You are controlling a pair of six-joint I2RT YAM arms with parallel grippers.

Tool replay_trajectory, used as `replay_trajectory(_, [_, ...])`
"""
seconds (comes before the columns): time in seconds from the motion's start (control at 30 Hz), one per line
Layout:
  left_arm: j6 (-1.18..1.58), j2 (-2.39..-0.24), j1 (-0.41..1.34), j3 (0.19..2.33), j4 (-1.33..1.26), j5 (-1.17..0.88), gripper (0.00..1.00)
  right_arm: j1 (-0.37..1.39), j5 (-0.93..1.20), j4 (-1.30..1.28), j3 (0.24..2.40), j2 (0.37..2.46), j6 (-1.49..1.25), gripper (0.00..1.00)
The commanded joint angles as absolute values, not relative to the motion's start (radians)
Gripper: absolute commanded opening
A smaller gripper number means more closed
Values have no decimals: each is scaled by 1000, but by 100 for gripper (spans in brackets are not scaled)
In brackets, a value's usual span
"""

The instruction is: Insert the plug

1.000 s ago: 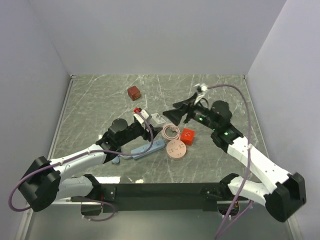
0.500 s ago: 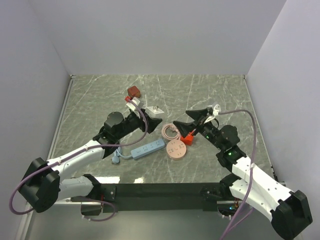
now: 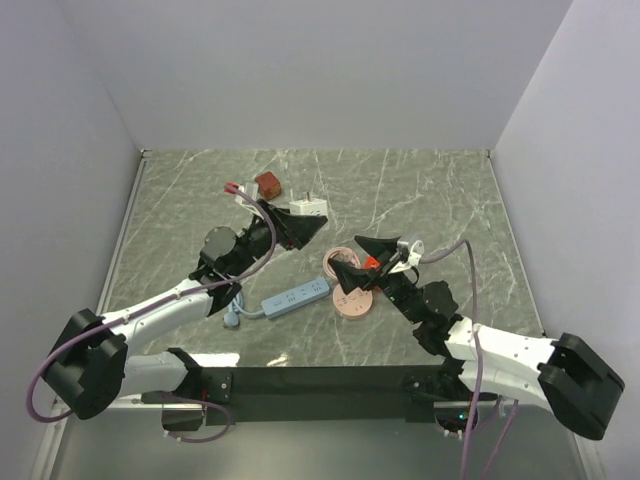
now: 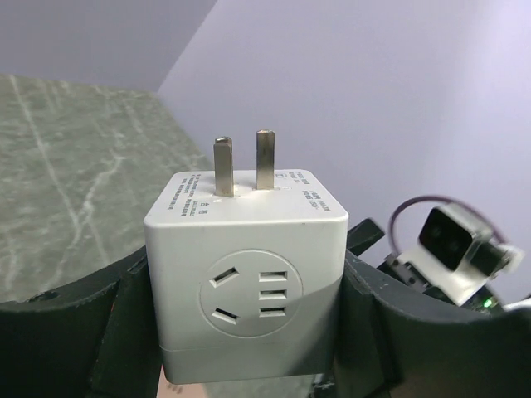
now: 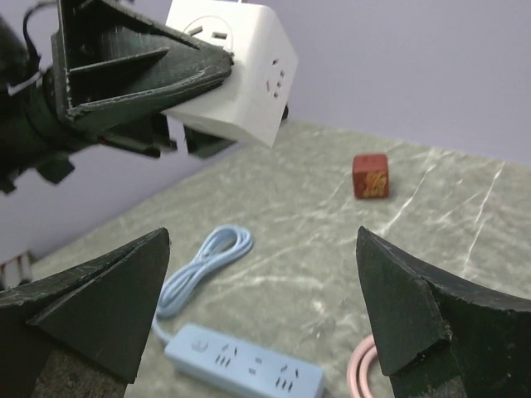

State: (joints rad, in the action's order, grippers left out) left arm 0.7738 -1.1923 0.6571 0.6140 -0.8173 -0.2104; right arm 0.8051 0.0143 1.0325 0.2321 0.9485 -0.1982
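Two claws to report. My right claw (image 5: 261, 249) stands wide open with nothing between its fingers, hanging just beyond the right end of the power strip (image 3: 297, 296). My left claw (image 3: 303, 224) is clamped on a white cube (image 4: 249, 282), fingers pressing two opposite sides. The cube's prongs point up, and it is raised off the table (image 3: 440, 190) behind the power strip. A bright red block sits to the right of the power strip, under the right claw and partly hidden by it. A pink disc (image 3: 351, 299) lies just off the strip's right end, with a pink cord coil (image 3: 338, 262) behind it. A dark red cube (image 3: 267, 184) rests well behind the strip.
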Motion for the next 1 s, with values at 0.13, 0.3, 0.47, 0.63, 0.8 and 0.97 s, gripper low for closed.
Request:
replay_trajectory(0.13, [1064, -1218, 663, 565, -1101, -193, 0, 963, -282, 1472, 255, 1127, -68, 99])
replay_trajectory(0.3, [1101, -1197, 663, 545, -1104, -193, 0, 1028, -368, 1558, 308, 1247, -8, 99])
replay_trajectory(0.47, [1129, -1178, 663, 511, -1121, -175, 0, 1095, -445, 1767, 319, 1327, 90, 97])
replay_trajectory(0.63, [1169, -1187, 663, 496, -1137, -181, 0, 1121, -466, 1764, 362, 1335, 156, 96])
replay_trajectory(0.8, [1180, -1177, 663, 486, -1129, -163, 0, 1124, -440, 1764, 362, 1281, 205, 95])
replay_trajectory(0.97, [1212, -1187, 663, 482, -1143, -155, 0, 1126, -408, 1764, 385, 1266, 225, 95])
